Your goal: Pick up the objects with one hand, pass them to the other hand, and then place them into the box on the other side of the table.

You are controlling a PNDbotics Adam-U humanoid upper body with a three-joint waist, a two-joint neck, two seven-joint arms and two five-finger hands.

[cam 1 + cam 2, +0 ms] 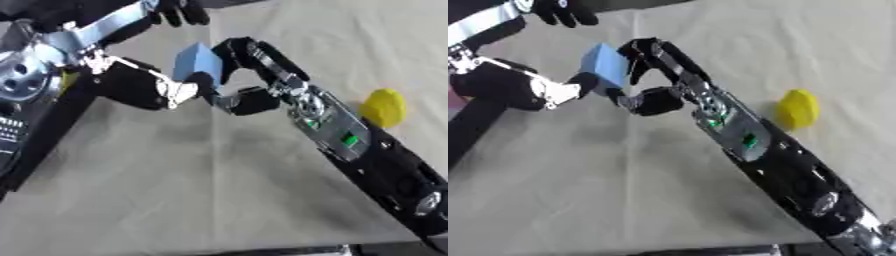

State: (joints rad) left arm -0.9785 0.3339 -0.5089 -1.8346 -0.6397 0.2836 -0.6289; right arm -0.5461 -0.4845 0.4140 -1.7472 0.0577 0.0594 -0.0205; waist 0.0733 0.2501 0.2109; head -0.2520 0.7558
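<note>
1. A blue block [196,61] was held above the bench [175,190], near the upper middle of the view, between the robot's two hands.
2. The right hand [254,75] reached in from the lower right, its fingers curled over the block's right side and its thumb bent beneath it, grasping the block.
3. The left hand [171,90] came in from the left; its thumb's pale metal joint lay just beside the block's lower left corner and the thumb's dark tip touched the block there. Whether that hand was clenched on the block or only touching it could not be told.
4. A yellow rounded thing [383,107] lay on the bench to the right of the right forearm, apart from both hands.
5. The bench was covered with a pale cloth.
</note>
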